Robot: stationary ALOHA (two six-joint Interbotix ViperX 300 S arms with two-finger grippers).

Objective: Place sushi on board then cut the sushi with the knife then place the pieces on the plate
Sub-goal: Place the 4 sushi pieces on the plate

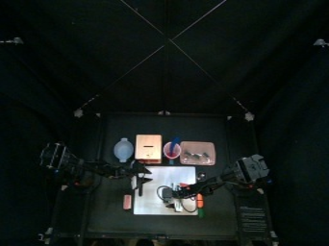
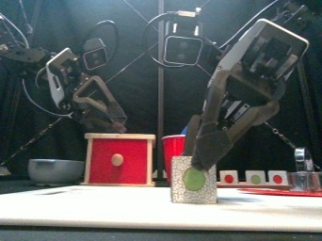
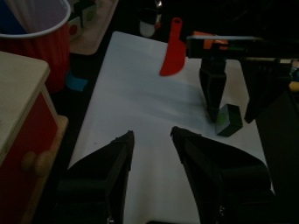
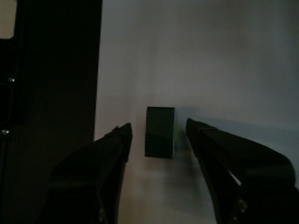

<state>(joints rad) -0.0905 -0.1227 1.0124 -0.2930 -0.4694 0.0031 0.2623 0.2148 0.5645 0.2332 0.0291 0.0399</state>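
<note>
One dark green sushi piece [image 2: 193,181] [image 4: 159,131] stands upright on the white cutting board [image 1: 164,204] [image 3: 128,105]. My right gripper [image 4: 158,131] [image 2: 195,174] hangs over it, open, one jaw on each side and a small gap to each. The left wrist view shows the same piece [image 3: 229,118] under the right gripper [image 3: 230,103]. A red toy knife [image 3: 172,48] lies on the board beyond it. My left gripper [image 3: 152,144] [image 1: 138,173] hovers open and empty over the board's left part. Three more sushi pieces [image 2: 255,176] stand in a row at the right.
Along the back stand the blue-grey bowl [image 1: 122,149] [image 2: 55,169], the wooden box with the red drawer [image 1: 148,149] [image 2: 119,158], the red cup [image 1: 172,149] [image 2: 176,151] and the pink tray [image 1: 197,151]. A small red thing [image 1: 126,202] lies left of the board.
</note>
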